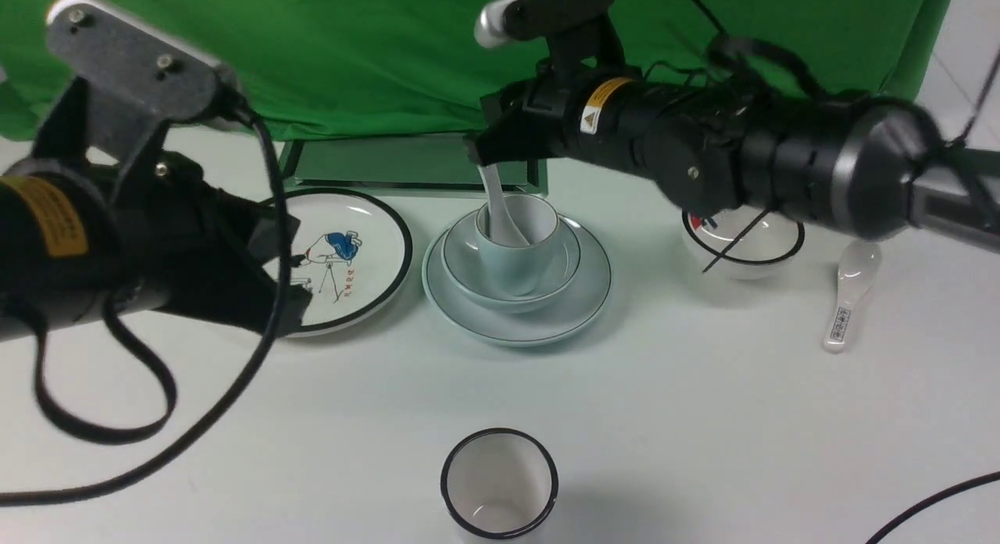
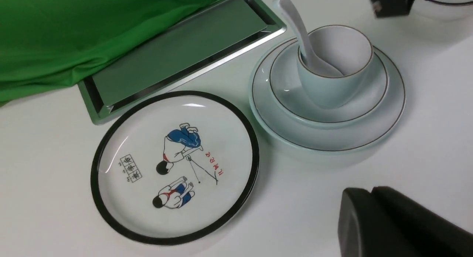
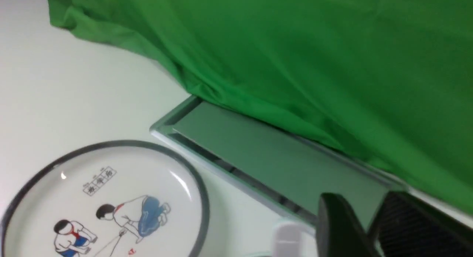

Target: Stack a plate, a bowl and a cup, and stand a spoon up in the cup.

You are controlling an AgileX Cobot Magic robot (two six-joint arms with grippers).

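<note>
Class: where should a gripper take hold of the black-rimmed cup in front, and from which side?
Probably its wall at the rim, from above: the black-rimmed cup stands upright, mouth open, with no handle, so one finger should fit inside.

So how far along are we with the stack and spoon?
Done, apparently: bowl on plate, cup in bowl, spoon standing in the cup, leaning on its rim. In hand: the right gripper sits at the handle's top, jaws apart, nothing visibly between them. Remaining: pulling that arm clear.

spoon point(image 2: 295, 26) leaning in cup point(image 2: 332, 89), cup in bowl point(image 2: 288, 89) on plate point(image 2: 369, 132), cartoon plate point(image 2: 229, 139) beside
</note>
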